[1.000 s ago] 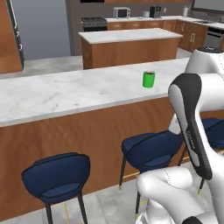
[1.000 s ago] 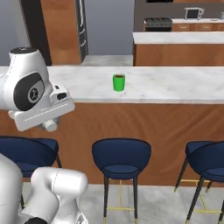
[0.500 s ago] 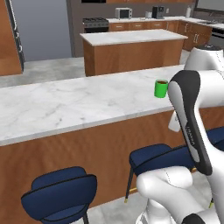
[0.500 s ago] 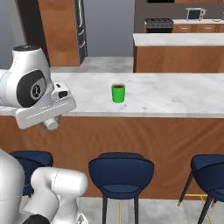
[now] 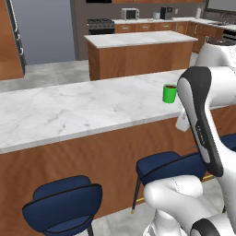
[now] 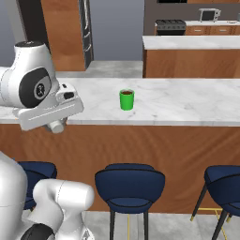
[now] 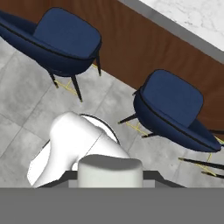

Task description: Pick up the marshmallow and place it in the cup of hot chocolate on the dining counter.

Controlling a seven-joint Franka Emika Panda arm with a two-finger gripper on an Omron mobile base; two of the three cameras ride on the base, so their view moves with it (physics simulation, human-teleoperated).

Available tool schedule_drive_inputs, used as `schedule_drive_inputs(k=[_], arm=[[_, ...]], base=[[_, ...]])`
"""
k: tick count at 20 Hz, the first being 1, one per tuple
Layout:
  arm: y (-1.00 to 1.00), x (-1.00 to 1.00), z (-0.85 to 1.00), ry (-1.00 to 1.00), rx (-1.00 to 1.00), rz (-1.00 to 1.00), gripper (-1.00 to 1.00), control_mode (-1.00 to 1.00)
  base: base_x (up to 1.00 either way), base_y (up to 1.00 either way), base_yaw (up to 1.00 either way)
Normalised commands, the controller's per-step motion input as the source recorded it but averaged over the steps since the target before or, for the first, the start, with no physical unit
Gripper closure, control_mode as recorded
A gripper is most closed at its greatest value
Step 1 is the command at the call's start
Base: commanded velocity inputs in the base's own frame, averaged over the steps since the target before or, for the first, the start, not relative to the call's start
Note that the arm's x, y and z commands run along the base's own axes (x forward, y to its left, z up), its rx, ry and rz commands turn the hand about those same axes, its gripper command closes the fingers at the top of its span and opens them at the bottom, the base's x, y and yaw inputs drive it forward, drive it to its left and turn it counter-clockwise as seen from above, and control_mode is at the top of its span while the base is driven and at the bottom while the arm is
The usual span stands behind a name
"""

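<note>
1. Marshmallow (image 7: 110, 170): white, soft lump, seen in the hand view sitting between the dark finger tips at the bottom edge; jaws are drawn together and clamped on it.
2. Cup of hot chocolate (image 6: 126, 99): small bright green cylinder, dark brown liquid inside, upright on the dining counter (image 5: 69, 110), near the front edge; in the left base view it (image 5: 169, 93) stands just beside the arm's upper link.
3. Dining counter: white grey-veined marble top, brown wood panel side; navy stools (image 6: 130, 182) lined along it below.
4. Gripper (image 7: 110, 175): hanging at about the level of the counter top, pointed down at the floor and stools, well apart from the cup.
5. Step in hand, by judgement: carry the held lump up and over to the cup.
6. Handling advice: raise the hand clear of the counter edge first, then move across; bring the hand to a stop directly over the cup mouth, low, before parting the jaws, since a light lump dropped from high could bounce off the rim.
7. Risk: brushing the cup sideways could tip it.
</note>
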Motion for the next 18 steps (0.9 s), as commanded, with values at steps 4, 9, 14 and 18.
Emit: schedule_drive_inputs(k=[4,9,14,18], arm=[[0.0,0.46,0.21,0.12,0.0,-0.29,1.0,-1.0],[0.0,0.71,0.03,0.11,0.0,-0.19,1.0,-1.0],[-0.2,0.39,-0.01,0.02,0.0,-0.04,1.0,-1.0],[-0.15,0.11,0.0,0.0,0.01,0.0,1.0,-1.0]], base=[[0.0,0.0,0.0],[0.0,0.0,0.0],[0.0,0.0,0.0],[0.0,0.0,0.0]])
